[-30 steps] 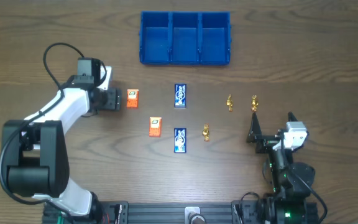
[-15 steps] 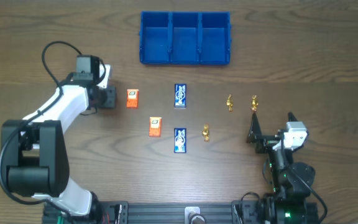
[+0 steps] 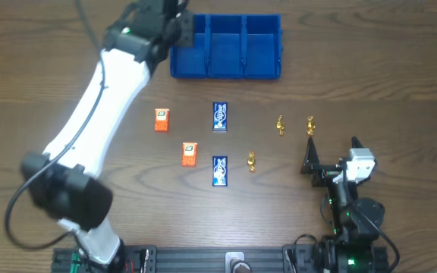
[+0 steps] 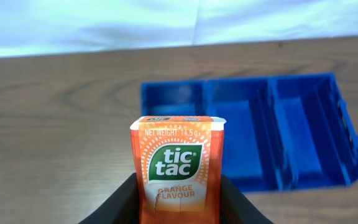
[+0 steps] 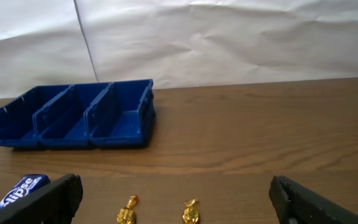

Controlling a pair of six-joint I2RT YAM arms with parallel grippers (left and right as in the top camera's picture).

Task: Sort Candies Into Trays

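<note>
- The left gripper (image 4: 179, 200) has its fingers clamped on both sides of an orange rectangular plastic candy box (image 4: 179, 167), which is upright and lifted off the desk.
- The blue three-compartment plastic tray (image 3: 226, 73) sits on the brown wooden desk (image 3: 400, 91), far side from the arm bases.
- The held box is at the tray's left end. In the top view the left arm reaches to the tray's left corner, and in the left wrist view the left compartment is just beyond the box.
- The right gripper (image 5: 174, 186) has its fingers spread wide and holds nothing. It is raised above the desk, well apart from the tray, on the robot's side of its right end.
- Two loose orange boxes (image 3: 161, 120) lie flat on the robot's side of the tray, off its left end, one nearer the tray than the other.
- Two blue candy packets (image 3: 219, 117) lie in line with the tray's middle compartment, one behind the other.
- Three small gold-wrapped candies (image 3: 280, 125) lie off the tray's right end, between the tray and the right gripper. Two are side by side, and the third is farther from the tray, near the second blue packet.
</note>
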